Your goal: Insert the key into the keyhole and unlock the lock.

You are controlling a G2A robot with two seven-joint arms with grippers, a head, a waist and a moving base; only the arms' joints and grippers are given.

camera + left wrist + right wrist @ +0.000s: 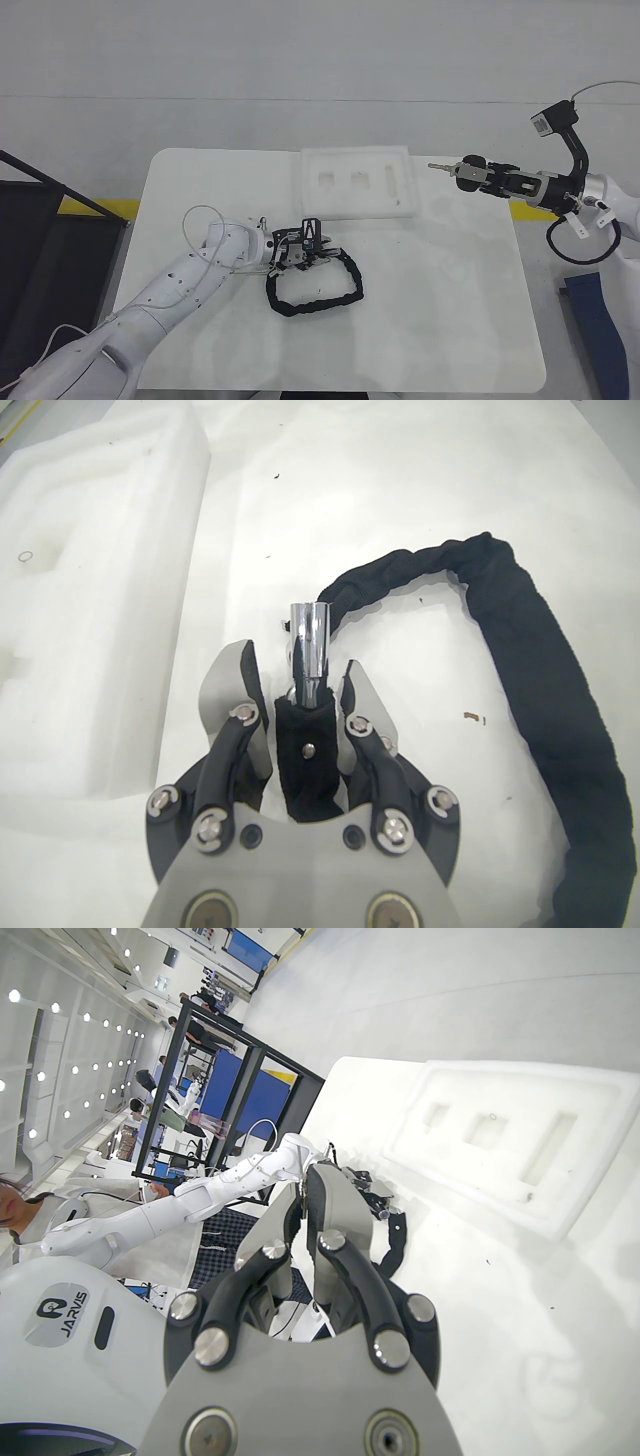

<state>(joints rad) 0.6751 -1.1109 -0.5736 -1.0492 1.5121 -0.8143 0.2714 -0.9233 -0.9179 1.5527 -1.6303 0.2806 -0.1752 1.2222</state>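
The lock [353, 282], a chain in a black fabric sleeve, is judged heavy and limp, so only its rigid end can be steadied. Its chrome cylinder [310, 640] looks smooth and slippery. That end is about to be pinched by the left end effector [301, 654] on the sleeved part just behind the cylinder, at the centre of the top view, with the loop lying on the surface [450, 300]. The key [441, 167], judged small, stiff and light, is clamped in the pressed-together right end effector [466, 172] at upper right, blade projecting, well apart from the lock. The keyhole cannot be made out.
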